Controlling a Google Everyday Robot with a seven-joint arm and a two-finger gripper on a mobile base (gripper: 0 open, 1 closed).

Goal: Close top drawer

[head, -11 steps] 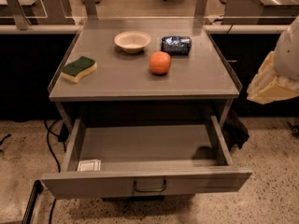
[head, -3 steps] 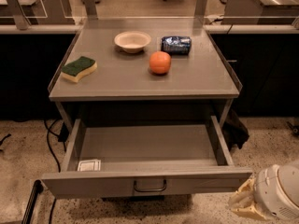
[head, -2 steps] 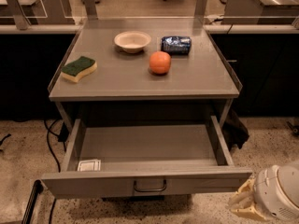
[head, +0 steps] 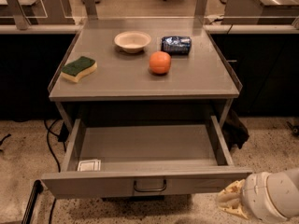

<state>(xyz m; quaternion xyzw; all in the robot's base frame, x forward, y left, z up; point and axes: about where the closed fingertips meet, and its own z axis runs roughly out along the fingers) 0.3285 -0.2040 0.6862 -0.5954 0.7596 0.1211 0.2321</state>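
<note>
The top drawer (head: 93, 185) is pulled fully out from under the grey table. Its flat grey front panel faces me, with a small U-shaped metal handle (head: 150, 186) at its centre. Its shallow grey tray (head: 145, 146) holds a small white packet (head: 88, 165) at the front left corner. My gripper (head: 232, 201) is at the bottom right of the camera view, low and just to the right of the drawer front's right end. Its cream fingertips point left toward the panel.
On the grey tabletop (head: 196, 78) sit a green and yellow sponge (head: 79, 68), a cream bowl (head: 132, 41), a blue packet (head: 176, 45) and an orange (head: 160, 62). Black cables (head: 50, 146) lie on the speckled floor at the left. Dark cabinets flank the table.
Since 3.7 s ago my arm has dropped from the upper right beside the table to the bottom right by the drawer front. Over the last second it has moved slowly. The drawer stays open.
</note>
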